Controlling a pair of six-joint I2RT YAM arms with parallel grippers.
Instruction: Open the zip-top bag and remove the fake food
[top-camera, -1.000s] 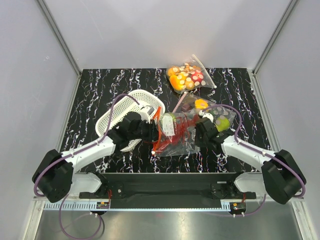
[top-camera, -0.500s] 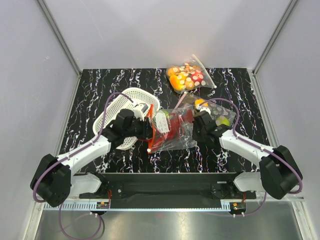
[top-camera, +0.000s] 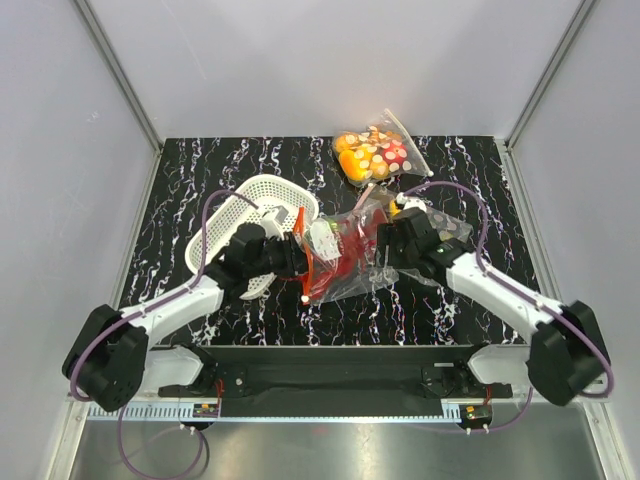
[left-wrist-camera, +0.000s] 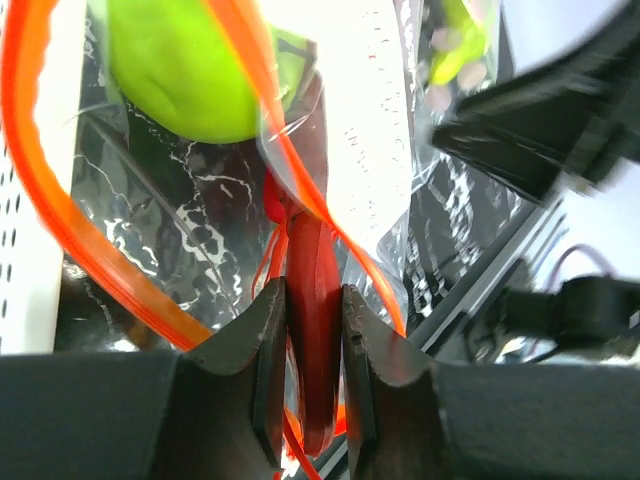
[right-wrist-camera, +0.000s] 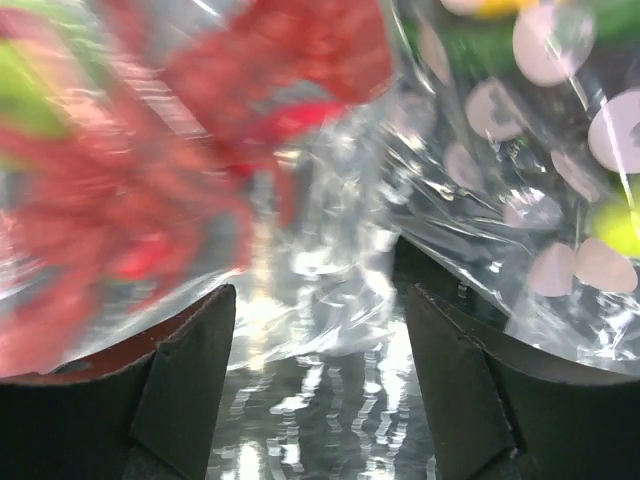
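Zip-top bag (top-camera: 350, 262) sits at mid-table, a little toward the near edge, between the left pincer (top-camera: 298, 255) and the right pincer (top-camera: 385, 245). A white basket (top-camera: 250, 205) lies beside it toward the left edge. One dotted bag (top-camera: 375, 155) is at the far edge and another (top-camera: 440, 225) is under the right arm.

From the left wrist, the left pincer (left-wrist-camera: 313, 295) is clenched on a red piece of the fake food at the bag's mouth. The orange-red zip strip (left-wrist-camera: 45, 200) loops away from it, and the green apple (left-wrist-camera: 190, 70) shows inside the bag beyond the fingertips.

From the right wrist, the right pincer (right-wrist-camera: 320, 350) is spread wide. Clear film lies between its fingers, apparently unpinched, and the blurred lobster (right-wrist-camera: 150, 150) is just ahead. To part the mouth well, this pincer should probably close on the opposite lip rather than the body film, then pull away squarely while the left holds firm.
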